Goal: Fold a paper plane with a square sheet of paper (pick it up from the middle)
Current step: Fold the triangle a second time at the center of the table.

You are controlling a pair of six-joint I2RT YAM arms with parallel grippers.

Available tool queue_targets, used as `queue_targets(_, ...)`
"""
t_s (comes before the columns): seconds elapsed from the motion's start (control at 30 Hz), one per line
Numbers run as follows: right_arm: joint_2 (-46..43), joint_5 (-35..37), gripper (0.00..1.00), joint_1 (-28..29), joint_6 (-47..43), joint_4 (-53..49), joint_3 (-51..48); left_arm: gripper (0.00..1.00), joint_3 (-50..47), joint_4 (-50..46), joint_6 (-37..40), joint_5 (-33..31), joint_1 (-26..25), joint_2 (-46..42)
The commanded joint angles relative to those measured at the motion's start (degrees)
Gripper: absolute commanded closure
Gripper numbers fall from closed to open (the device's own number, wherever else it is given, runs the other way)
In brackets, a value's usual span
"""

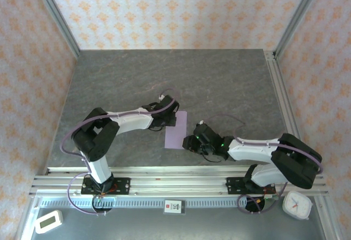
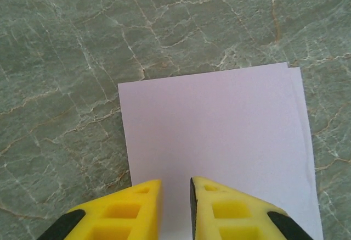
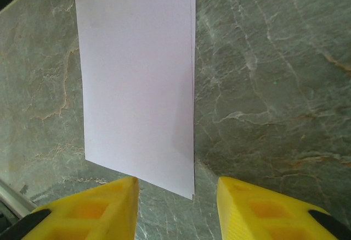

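Observation:
The square sheet of paper [image 1: 176, 130] lies flat on the grey marble table, folded in half into a pale lilac rectangle with two layered edges showing [image 2: 219, 124]. My left gripper [image 1: 174, 120] hovers over the sheet's upper left edge. Its yellow fingers stand only a narrow gap apart [image 2: 175, 188], with flat paper showing between them. My right gripper [image 1: 190, 143] is at the sheet's near right corner. It is open [image 3: 178, 188], its fingers straddling that corner [image 3: 137, 75] without touching it. No pointed paper plane is in view.
Aluminium rails [image 1: 175, 177] run along the near table edge and up the right side [image 1: 282, 94]. A white timer [image 1: 48, 221] and a small clock [image 1: 296, 204] sit in front of the rails. Wallpapered walls close in the back and both sides.

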Motion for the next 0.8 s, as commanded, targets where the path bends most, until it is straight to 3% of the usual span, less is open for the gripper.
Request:
queue_targets(0.0,1.20,-0.63,0.59,0.17,0.17,1.51,0.01,0.78,-0.86,1.09,0.91,-0.14,1.21,1.20)
queue_targets(0.3,4.72,-2.21,0.59,0.18,-0.55,2.48,1.94,0.94,-6.47,4.88,-1.76,0.13,1.92,2.26)
queue_targets(0.6,6.06,-1.83,0.60,0.18,-1.68,0.78,4.82,0.96,-9.56,7.30,-2.53,0.68,1.88,2.24)
queue_targets(0.77,5.67,0.46,0.53,-0.33,-2.84,-2.10,6.10,0.96,-9.93,7.53,-2.30,0.85,2.00,2.39)
